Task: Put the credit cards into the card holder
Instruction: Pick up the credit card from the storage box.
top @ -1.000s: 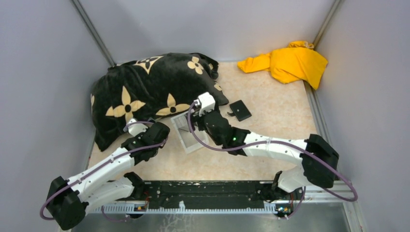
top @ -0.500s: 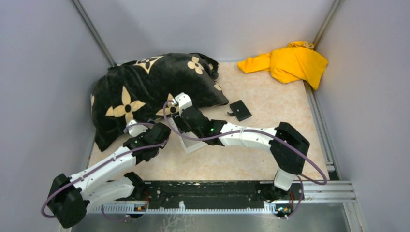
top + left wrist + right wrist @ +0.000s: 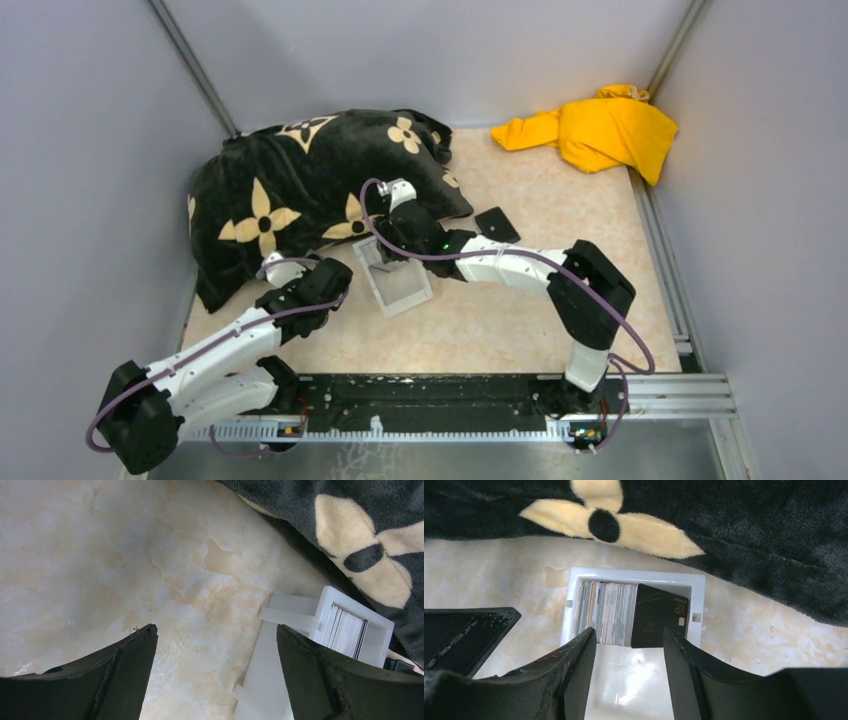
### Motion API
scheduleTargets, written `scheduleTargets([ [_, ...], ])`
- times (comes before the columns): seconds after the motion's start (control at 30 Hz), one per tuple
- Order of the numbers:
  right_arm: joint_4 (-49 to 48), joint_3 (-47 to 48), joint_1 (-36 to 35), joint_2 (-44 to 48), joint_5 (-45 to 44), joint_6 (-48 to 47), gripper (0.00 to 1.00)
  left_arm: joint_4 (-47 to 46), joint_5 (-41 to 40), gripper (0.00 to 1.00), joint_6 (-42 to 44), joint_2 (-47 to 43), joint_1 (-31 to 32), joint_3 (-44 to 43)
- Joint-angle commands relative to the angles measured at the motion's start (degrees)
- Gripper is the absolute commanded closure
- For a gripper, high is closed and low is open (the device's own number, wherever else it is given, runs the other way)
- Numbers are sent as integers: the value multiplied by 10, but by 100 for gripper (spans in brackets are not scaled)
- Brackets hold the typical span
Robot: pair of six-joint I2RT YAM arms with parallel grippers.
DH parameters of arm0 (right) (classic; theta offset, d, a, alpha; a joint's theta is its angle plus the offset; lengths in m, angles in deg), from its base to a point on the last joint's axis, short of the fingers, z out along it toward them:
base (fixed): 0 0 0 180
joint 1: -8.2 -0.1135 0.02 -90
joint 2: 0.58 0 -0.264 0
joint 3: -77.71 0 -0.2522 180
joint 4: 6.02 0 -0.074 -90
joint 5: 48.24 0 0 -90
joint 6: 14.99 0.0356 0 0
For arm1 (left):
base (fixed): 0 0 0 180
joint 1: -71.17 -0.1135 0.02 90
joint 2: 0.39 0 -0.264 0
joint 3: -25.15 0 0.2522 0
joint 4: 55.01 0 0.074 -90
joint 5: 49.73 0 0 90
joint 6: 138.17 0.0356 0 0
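we judge the cards point(image 3: 606, 615) to be light, thin and stiff, with slick plastic faces, so they are likely to slide against each other and against the fingers. they stand on edge, packed face to face in the end compartment of a white tray point(image 3: 634, 577) that sits against the flowered cushion point(image 3: 734, 535). the only place to take hold is the exposed top edge, pinching across the faces. the dark card point(image 3: 659, 617) at one end of the pack shows its whole face, so it looks the easiest to take alone. a pinch in the middle of the pack would probably lift several at once.

the right claw point(image 3: 628, 630) hangs over the tray, its jaws partly open and holding nothing, with bare tray floor showing between them. the pack lies just beyond the fingertips, along the line the jaws close on, and its two ends reach past both tips. we cannot tell how far above the cards the tips are.

the left claw point(image 3: 215, 627) is spread wide and empty over the bare surface point(image 3: 100, 555), with the tray and cards off to one side.

the card holder point(image 3: 497, 225) lies flat on the surface on the far side of the right arm, well apart from the tray.
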Motion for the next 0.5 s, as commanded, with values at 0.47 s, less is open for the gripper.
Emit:
scheduleTargets([
  [0.47,-39,46,52,-62,105,63,48,-67,8,6,27,19,-7,9],
])
